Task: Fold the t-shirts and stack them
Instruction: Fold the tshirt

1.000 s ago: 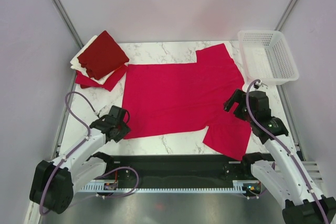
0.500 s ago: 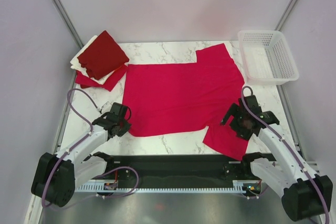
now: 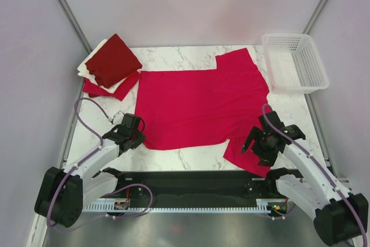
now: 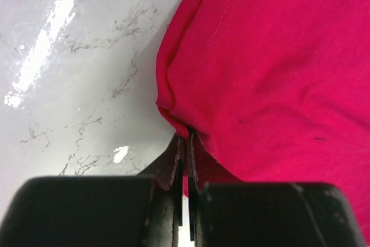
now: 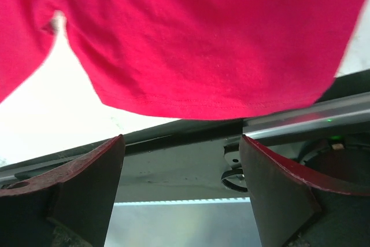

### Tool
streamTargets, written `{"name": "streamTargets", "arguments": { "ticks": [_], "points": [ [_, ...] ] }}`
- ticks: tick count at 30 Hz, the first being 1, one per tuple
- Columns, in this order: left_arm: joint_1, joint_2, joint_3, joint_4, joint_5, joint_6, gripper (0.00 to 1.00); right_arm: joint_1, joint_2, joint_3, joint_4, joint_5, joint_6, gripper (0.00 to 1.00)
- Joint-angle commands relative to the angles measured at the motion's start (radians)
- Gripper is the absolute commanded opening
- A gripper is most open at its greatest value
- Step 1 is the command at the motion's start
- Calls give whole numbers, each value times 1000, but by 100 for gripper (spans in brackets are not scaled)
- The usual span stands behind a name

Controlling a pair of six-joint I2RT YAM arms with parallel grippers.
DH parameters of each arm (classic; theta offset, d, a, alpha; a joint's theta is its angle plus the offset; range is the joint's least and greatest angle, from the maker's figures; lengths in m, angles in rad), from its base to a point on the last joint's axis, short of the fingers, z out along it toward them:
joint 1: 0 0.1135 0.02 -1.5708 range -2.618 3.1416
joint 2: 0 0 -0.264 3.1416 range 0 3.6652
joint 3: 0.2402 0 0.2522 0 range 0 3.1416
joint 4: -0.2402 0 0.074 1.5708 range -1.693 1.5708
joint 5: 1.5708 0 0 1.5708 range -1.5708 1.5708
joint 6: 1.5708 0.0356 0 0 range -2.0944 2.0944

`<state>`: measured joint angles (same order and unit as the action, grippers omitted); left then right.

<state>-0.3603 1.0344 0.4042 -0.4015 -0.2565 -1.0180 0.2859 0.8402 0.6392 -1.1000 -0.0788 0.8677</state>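
Item: your right pincer (image 5: 180, 143), newly lowered, gapes empty over the crimson t-shirt (image 3: 196, 105) near sleeve; left pincer (image 4: 184, 143) pinches its hem corner; fold likely next.

a bright crimson soft fabric t-shirt (image 3: 196, 105) lies spread flat across the middle of the marble desk (image 3: 173, 56), sleeves to the right, the near sleeve reaching over the near edge, its near-left hem corner bunched in the clamped left pincer (image 4: 184, 141). at the far-left corner sits a stack: a folded dark red fabric t-shirt (image 3: 113, 60) on top, a cream one (image 3: 84, 69) beneath, a red one (image 3: 118, 89) lowest.
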Motion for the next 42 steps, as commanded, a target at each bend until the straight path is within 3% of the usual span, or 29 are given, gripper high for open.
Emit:
{"name": "streamTargets", "arguments": {
  "ticks": [1,8,16,19,22,23,26,30,35,42],
  "points": [
    [1,-8,-7,52,-9,35,2,6,95,-65,103,-90,10,89],
    [1,-19,-15,55,-7,38,2,9,129,-114,241,-52,22,88],
    [1,3,-7,59,-6,42,2,6,191,-237,382,-48,62,75],
    [1,6,-5,59,-6,42,2,7,191,-263,410,-44,67,65],
    [1,10,-4,59,-6,42,2,6,178,-262,416,-26,60,49],
    [1,15,-1,59,-6,42,2,7,175,-260,414,-19,50,35],
    [1,19,2,59,-4,45,2,6,154,-253,414,-10,31,14],
    [1,10,4,56,3,53,2,6,111,-256,407,-15,21,0],
    [1,-46,1,40,52,65,2,7,14,-214,336,4,-1,0],
    [1,-226,16,-77,149,75,2,7,-142,-34,178,73,-56,0]
  ]
}}
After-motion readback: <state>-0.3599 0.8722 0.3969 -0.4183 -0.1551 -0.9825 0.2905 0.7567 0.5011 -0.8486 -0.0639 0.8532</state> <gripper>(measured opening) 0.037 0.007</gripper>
